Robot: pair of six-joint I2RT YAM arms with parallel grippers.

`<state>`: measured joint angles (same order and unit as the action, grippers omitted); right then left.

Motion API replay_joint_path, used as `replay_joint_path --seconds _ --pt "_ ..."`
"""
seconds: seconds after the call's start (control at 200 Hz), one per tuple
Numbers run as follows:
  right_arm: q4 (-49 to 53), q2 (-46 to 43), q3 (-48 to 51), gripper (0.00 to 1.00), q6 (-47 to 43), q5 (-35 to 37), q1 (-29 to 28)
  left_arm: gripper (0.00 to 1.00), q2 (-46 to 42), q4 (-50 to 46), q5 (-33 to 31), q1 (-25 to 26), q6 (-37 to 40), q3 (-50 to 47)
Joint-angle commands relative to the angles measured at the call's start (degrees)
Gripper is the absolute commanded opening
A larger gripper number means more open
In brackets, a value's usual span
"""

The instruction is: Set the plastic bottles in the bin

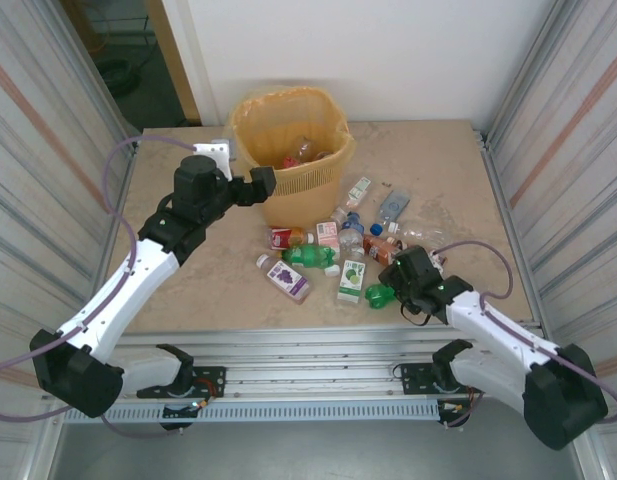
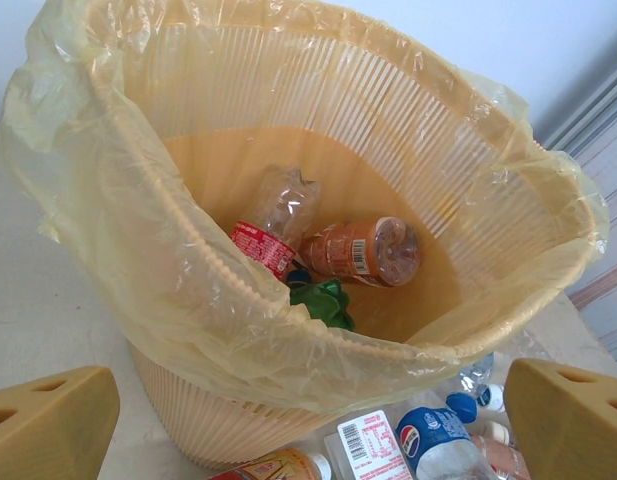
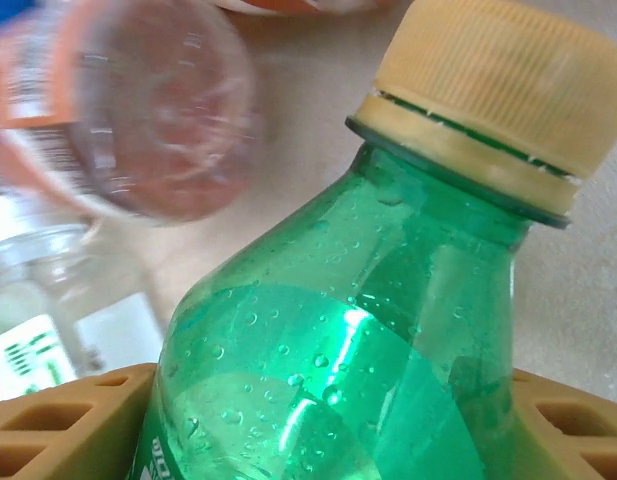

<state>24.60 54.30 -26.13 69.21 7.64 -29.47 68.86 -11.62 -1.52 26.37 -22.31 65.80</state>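
- Right pincer (image 1: 387, 289) is clamped on a green bottle (image 1: 379, 296), just right of centre and a little below the middle of the top view.
- Its wrist view has a finger at each lower corner, both pressed against the flanks of that bottle; its pale yellow cap (image 3: 493, 90) sits at the upper right.
- Water drops bead inside the green plastic.
- A blurred clear bottle (image 3: 138, 110) with an orange label lies at the upper left of that view, apart from the held one.
- Loose bottles (image 1: 310, 257) lie on their sides in a cluster at the centre of the top view, left of and above the held one. They include a purple-label one (image 1: 288, 279) at the cluster's lower left and a red-label one (image 1: 285, 237) above it.
- They rest on the table (image 1: 438, 150), just below the bin (image 1: 288, 105), which stands upright at top centre.
- A yellow bag (image 2: 78, 200) lines the bin and folds over its rim.
- Inside the bin lie a crushed clear bottle with a red label (image 2: 273, 215), one with an orange-brown label (image 2: 363, 250) and something green (image 2: 323, 300), all touching at the bottom.
- Left pincer (image 1: 264, 183) hovers beside the bin's left wall with its fingers (image 2: 48, 420) wide apart, holding nothing.
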Motion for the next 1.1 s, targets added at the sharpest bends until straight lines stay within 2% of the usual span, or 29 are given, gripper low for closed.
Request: replay_joint_path --seconds 0.0,0.16,0.296,0.471,0.656,0.897,1.027,1.097 --pt "3.44 -4.68 -1.89 0.47 -6.11 4.56 -1.46 0.99 -1.62 2.68 0.48 0.27 -1.73 -0.76" --pt "3.85 -12.09 -3.84 0.45 -13.38 8.08 -3.57 0.99 -1.48 3.00 2.07 0.30 -2.87 -0.12" --pt "-2.26 -16.71 -5.24 0.46 -23.55 9.08 -5.51 0.99 -0.49 2.99 6.14 0.44 -3.87 2.03" --pt "-14.66 -17.96 -7.70 0.48 -40.78 5.52 -7.62 0.99 2.91 1.30 11.85 2.30 -3.00 7.91" --pt "-20.88 -13.73 -13.53 0.49 -53.44 -0.47 -7.74 0.99 8.01 -0.15 20.93 4.83 -1.54 16.18" --pt "-25.15 -7.44 -18.79 0.50 -59.57 -7.88 -7.86 0.98 16.40 -6.37 31.90 9.57 3.42 28.23" --pt "-25.97 -4.91 -21.04 0.51 -60.45 -10.76 -7.95 0.94 19.95 -7.86 38.12 11.28 5.55 31.62" --pt "-26.09 -3.83 -22.02 0.51 -60.62 -11.96 -8.05 0.93 21.23 -9.47 39.45 11.97 7.12 33.21"
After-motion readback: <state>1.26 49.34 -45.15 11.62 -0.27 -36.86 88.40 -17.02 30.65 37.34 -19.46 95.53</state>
